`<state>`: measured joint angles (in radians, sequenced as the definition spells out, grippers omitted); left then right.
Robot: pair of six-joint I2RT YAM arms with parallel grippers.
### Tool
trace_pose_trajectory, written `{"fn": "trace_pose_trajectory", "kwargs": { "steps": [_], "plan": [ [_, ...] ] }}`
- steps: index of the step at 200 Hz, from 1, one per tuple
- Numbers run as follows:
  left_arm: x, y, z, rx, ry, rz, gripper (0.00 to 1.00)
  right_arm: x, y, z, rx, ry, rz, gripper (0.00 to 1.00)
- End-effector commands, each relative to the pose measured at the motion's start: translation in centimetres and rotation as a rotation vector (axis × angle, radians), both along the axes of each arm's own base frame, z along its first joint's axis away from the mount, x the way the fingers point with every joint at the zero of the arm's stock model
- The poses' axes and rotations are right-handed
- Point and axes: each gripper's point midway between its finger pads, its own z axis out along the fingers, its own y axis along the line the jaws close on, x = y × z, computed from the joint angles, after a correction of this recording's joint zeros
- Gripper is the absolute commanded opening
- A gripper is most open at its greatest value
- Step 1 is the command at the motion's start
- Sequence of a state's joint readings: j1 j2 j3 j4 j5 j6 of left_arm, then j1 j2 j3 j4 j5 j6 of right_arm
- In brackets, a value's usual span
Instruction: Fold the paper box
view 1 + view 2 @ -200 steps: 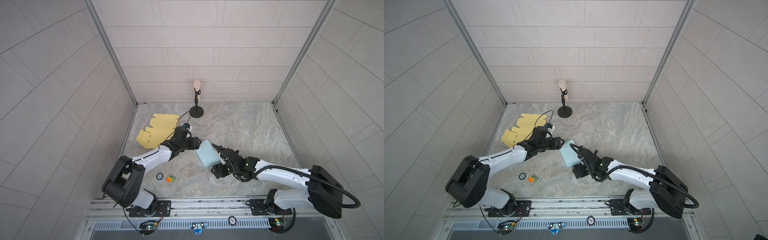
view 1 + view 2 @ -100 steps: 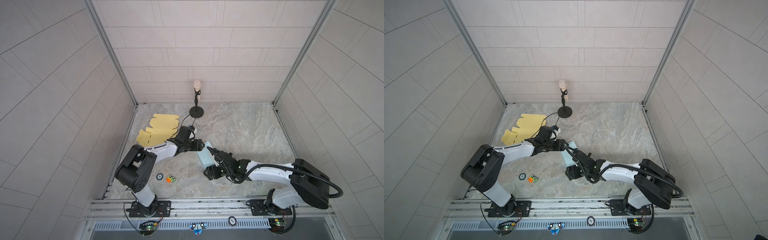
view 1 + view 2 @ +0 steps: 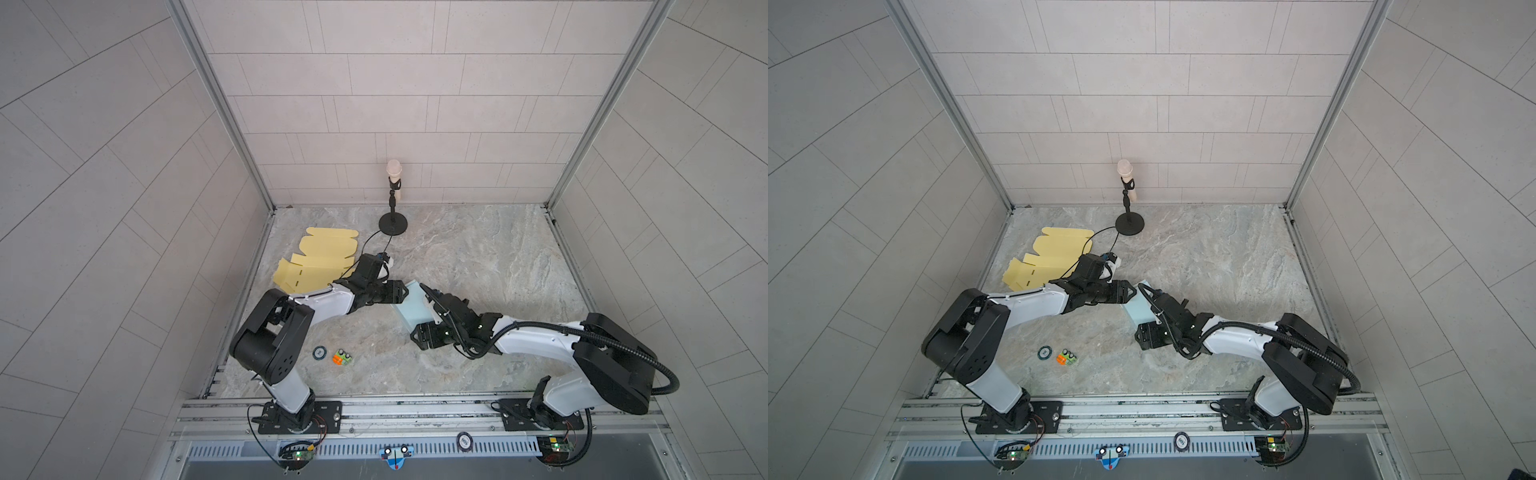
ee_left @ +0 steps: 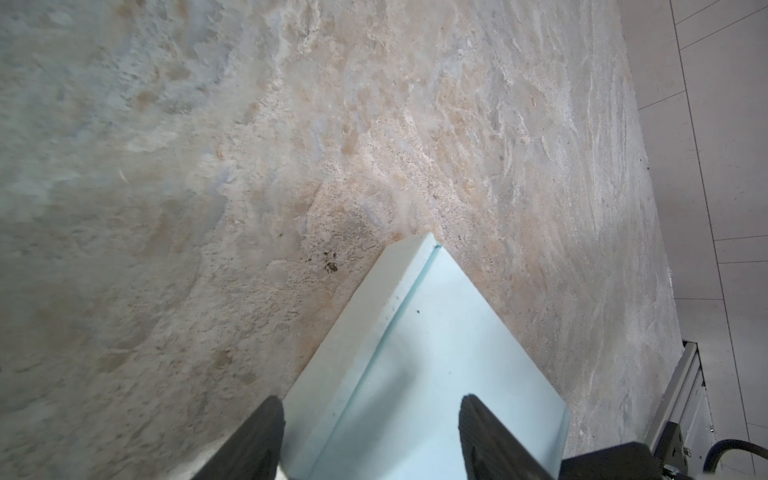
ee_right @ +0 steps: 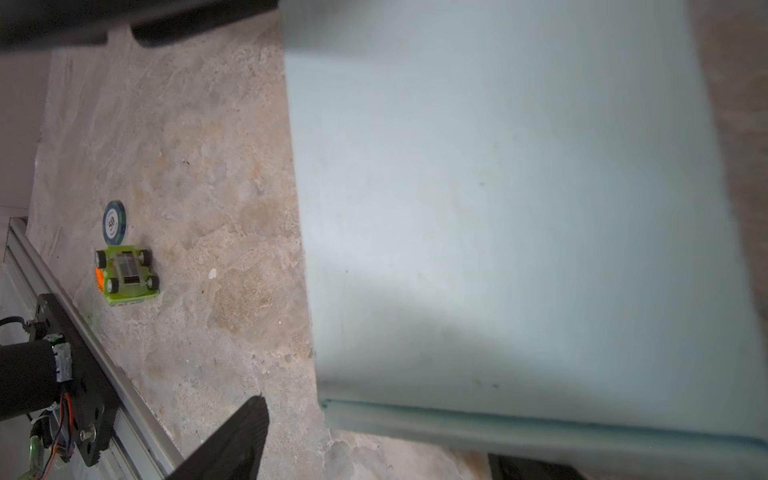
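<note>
Left gripper [image 3: 402, 291] hovers open over the far corner of the blue box [image 3: 411, 313], jaws spread across its lid seam. Right gripper [image 3: 417, 311] straddles the box's near end, open, 1 jaw visibly clear of it. The box lies on the table [image 3: 478, 257], long axis running between both grippers. Yellow sheets [image 3: 320, 262], a microphone stand [image 3: 392, 224], a chip [image 3: 319, 352] and a toy car [image 3: 343, 356] sit well apart from the box; nothing seems to block.
</note>
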<state>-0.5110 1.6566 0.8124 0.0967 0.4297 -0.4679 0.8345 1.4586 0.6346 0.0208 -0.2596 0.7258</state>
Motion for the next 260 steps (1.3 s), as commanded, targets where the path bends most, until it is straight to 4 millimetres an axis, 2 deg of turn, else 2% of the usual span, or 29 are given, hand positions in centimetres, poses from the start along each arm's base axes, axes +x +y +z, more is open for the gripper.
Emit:
{"fn": "trace_pose_trajectory", "kwargs": {
  "steps": [1,69,118,174,260],
  "plan": [
    [-0.8,-0.5,0.7,-0.036,-0.015,-0.011,0.69,0.6,-0.9,0.9,-0.005,-0.018,-0.008,0.83],
    [-3.3,-1.8,0.6,0.004,-0.022,-0.061,0.63,2.4,-4.3,0.6,-0.054,-0.020,-0.063,0.83],
    [-5.0,-2.3,-0.1,0.021,-0.004,-0.087,0.60,3.8,-6.4,0.5,-0.075,-0.025,-0.112,0.83],
    [-5.7,-3.3,-0.1,0.005,-0.005,-0.098,0.59,5.1,-6.8,1.1,-0.086,-0.046,-0.125,0.83],
    [-4.8,-5.0,1.2,-0.023,-0.028,-0.119,0.54,6.9,-6.9,1.6,-0.090,-0.064,-0.146,0.83]
  ]
}}
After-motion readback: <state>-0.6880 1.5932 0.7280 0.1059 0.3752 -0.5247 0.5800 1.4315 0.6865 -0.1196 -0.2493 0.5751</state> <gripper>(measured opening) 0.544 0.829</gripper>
